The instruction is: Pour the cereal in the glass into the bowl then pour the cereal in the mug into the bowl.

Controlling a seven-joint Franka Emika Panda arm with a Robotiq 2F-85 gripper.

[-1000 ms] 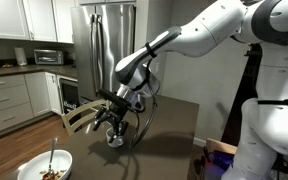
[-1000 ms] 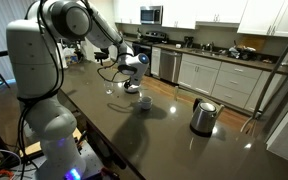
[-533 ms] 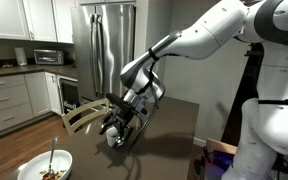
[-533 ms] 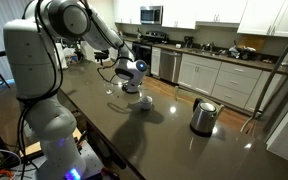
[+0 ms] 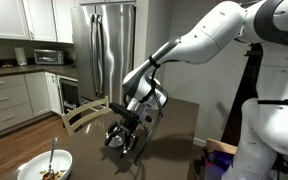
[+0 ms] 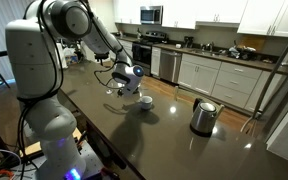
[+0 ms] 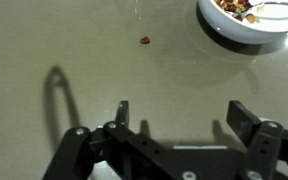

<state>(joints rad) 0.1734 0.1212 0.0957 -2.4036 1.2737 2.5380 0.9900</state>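
While your gripper hovers over the table: jaws wide apart, holding nothing.
Bowl: holds cereal, ahead of your gripper.
Mug: upright on the table, near your gripper.

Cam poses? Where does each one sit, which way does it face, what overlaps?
Exterior view: across the table, facing the fridge; arm enters from the right, gripper open, bowl nearest the lens.
Exterior view: beside the robot's base, looking along the table to the cabinets; base, arm, gripper, plus mug and kettle.
Wrist view: looks down on the table; fingers at bottom, bowl at top right.
Shared: arm and gripper in both exterior views; bowl in wrist and fridge-facing views.
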